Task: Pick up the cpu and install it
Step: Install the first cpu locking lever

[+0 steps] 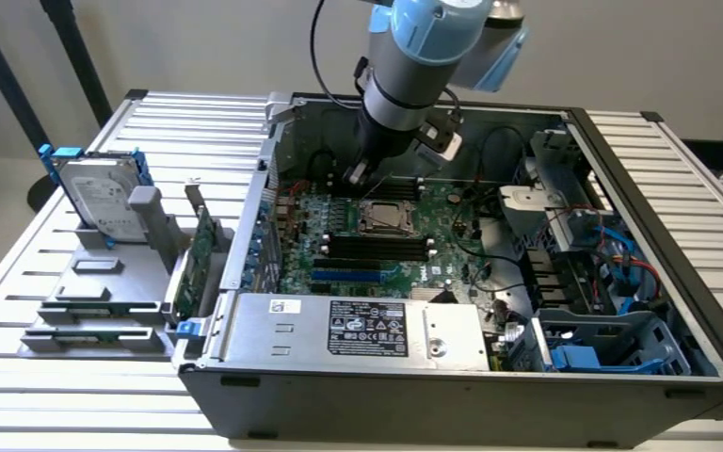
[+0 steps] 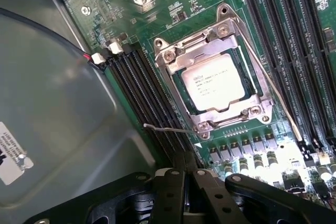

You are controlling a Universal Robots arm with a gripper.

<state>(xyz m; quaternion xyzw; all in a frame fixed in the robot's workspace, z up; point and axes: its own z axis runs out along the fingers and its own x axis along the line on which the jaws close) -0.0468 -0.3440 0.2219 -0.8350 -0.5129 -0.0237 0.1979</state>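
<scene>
Cpu (image 2: 212,83) first: you can see it already lying flat in its socket on the green board (image 2: 294,145), with the silver metal frame (image 2: 181,64) closed down around its edges; so it looks put in place, not waiting to be picked up.

Your gripper (image 2: 184,187) has its two black fingers (image 2: 169,198) pressed tight together; nothing is pinched between them; you are holding no chip at all.

From the gripper, the cpu lies just ahead of the fingertips and below them; the tips do not touch it; a short strip of board sits between the two. In the exterior view the gripper (image 1: 364,179) hangs inside the open computer case (image 1: 663,395), just behind the cpu (image 1: 384,217), nearly straight above the board.

The chip is square, so it has no long side to line up with; what matters is its corners sitting square in the frame, and they look that way from here.

A thin wire lever (image 2: 168,128) pokes out between the fingertips and the frame; it lies close to the gripper, nearer than the chip is; whether it is hooked down I cannot tell.

The black memory slots (image 2: 152,103) run along both sides of the frame.
</scene>
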